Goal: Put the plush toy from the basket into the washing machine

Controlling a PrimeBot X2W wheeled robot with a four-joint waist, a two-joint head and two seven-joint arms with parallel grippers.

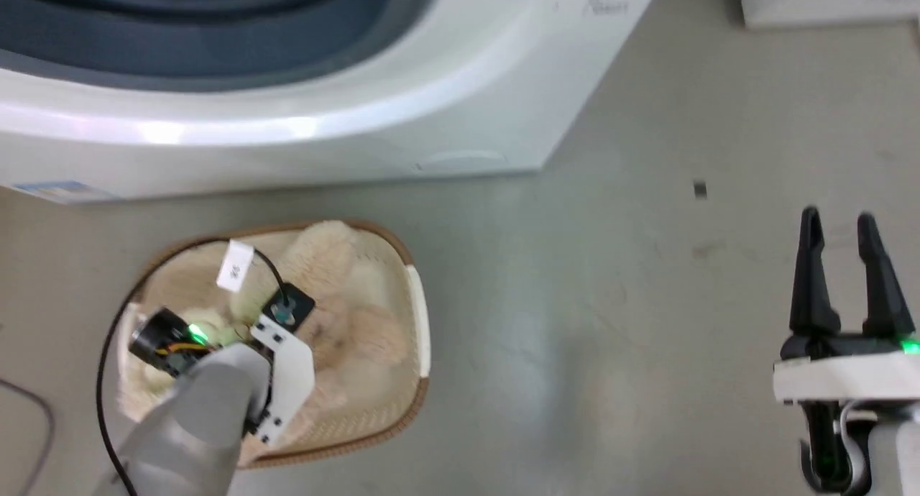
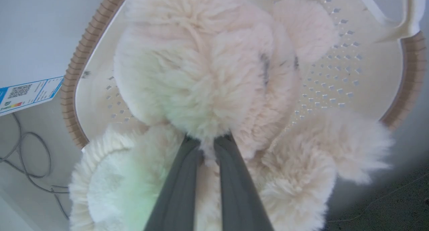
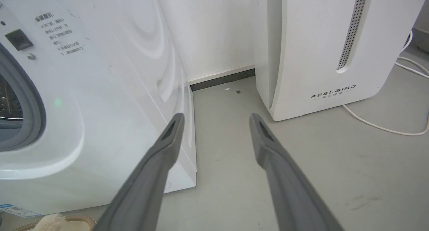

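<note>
Left wrist view shows the left gripper (image 2: 207,142) with its fingers pinched nearly together on a tuft of the plush toy (image 2: 201,73). The toy lies in the basket (image 2: 338,77) at frame centre, and the deep bite into the fur looks meant for a secure lift. In the head view the basket sits lower left, below the washing machine (image 1: 287,115). The right gripper (image 1: 839,226) hangs lower right, fingers apart and empty, out of the path.

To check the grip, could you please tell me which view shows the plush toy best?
Left wrist view: the plush toy is close, with the left gripper pinching its fur. In the head view the arm hides part; the right wrist view catches one tuft.
</note>
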